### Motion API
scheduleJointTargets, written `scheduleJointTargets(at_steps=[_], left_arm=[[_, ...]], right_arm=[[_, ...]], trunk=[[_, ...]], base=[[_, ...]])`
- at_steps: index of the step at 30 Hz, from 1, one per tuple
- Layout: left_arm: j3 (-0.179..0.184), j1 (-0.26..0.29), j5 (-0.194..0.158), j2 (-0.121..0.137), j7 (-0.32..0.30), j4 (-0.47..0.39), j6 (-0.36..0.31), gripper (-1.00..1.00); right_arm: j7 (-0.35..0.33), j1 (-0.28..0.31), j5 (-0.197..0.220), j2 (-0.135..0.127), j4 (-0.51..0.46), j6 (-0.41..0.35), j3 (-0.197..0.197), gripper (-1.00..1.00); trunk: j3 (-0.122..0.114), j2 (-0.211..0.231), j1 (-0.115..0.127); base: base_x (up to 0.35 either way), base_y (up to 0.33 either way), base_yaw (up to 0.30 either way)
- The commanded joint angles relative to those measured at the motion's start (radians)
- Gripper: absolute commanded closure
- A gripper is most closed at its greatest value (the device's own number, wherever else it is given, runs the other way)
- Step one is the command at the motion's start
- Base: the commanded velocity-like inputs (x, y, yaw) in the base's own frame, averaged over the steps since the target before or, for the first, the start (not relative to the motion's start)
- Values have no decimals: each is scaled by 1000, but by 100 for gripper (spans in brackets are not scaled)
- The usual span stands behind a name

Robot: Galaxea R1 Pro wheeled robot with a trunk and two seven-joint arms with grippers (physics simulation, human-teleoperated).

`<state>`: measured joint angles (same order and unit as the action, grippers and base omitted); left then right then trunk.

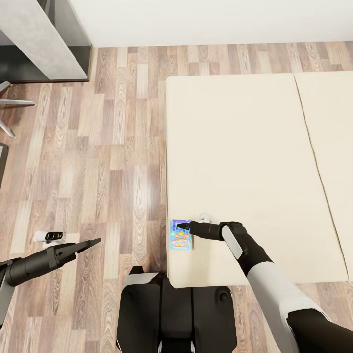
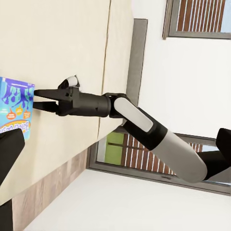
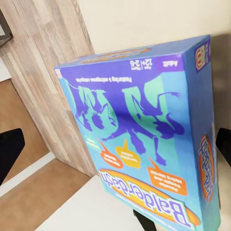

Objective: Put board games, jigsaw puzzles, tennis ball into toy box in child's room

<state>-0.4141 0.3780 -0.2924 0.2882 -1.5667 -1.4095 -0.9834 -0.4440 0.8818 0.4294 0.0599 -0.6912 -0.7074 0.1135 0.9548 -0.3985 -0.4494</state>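
1. Head view showed the blue board game [image 1: 180, 235] lying flat on the cream bed [image 1: 245, 162], right at the mattress's near left corner beside the wood-plank floor [image 1: 98, 162].
2. Its long axis ran roughly away from the robot, parallel to the bed's left edge; the orange printed title sat at the end nearer the robot.
3. The right gripper [image 1: 183, 226] reached in from the bed side, its black tapered fingers pointing left over the box's far end.
4. In the left wrist view the right gripper [image 2: 37, 99] had its two fingers parted by a narrow gap, their tips at the edge of the box [image 2: 16, 107]; whether they touched the box cannot be told.
5. The right wrist view showed the box [image 3: 144, 139] close up: a glossy cardboard rectangle, blue-green with purple figures, orange speech bubbles and an orange oval bearing the title.
6. The left gripper [image 1: 93, 242] hovered over the floor, well apart from the bed, its dark pointed fingers spread wide apart with nothing between them.
7. The mattress was smooth and matte, in two panels split by a seam [image 1: 314, 162].
8. A grey mottled table [image 1: 39, 39] stood at the far left, by the white wall [image 1: 211, 22].
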Motion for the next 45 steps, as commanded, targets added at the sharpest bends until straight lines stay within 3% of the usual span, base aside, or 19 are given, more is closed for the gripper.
scheduleJointTargets(at_steps=[1,45], left_arm=[[0,0,1,0,-4,0,-11,-100],[0,-1,-1,0,-4,0,-11,-100]], right_arm=[[-1,0,1,0,-1,-4,0,-100],[-1,0,2,0,-1,-4,0,-100]], trunk=[[1,-2,-1],[1,-2,-1]], base=[[0,0,0],[0,37,0]])
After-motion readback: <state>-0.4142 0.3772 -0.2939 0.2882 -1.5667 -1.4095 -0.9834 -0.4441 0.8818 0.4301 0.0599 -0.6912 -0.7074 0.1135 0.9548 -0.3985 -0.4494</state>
